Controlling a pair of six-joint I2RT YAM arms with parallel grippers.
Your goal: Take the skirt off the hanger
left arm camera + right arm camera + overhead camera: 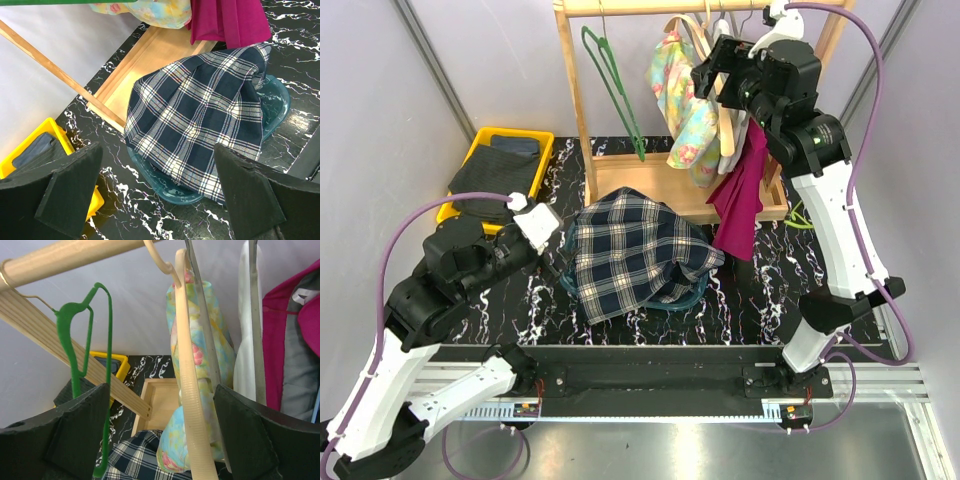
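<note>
The floral skirt (200,340) hangs on a cream hanger (192,405) from the wooden rail (65,255), its hem in view, with free rail towards a green hanger (80,340); the right gripper (160,395) gapes empty before it, and the left gripper (157,150), equally spread, faces a plaid skirt (200,125) hiding most of a teal basin (277,102).

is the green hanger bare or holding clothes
Bare. The green hanger hangs on the wooden rail with nothing on it; the plaid skirt lies draped over a teal basin.
</note>
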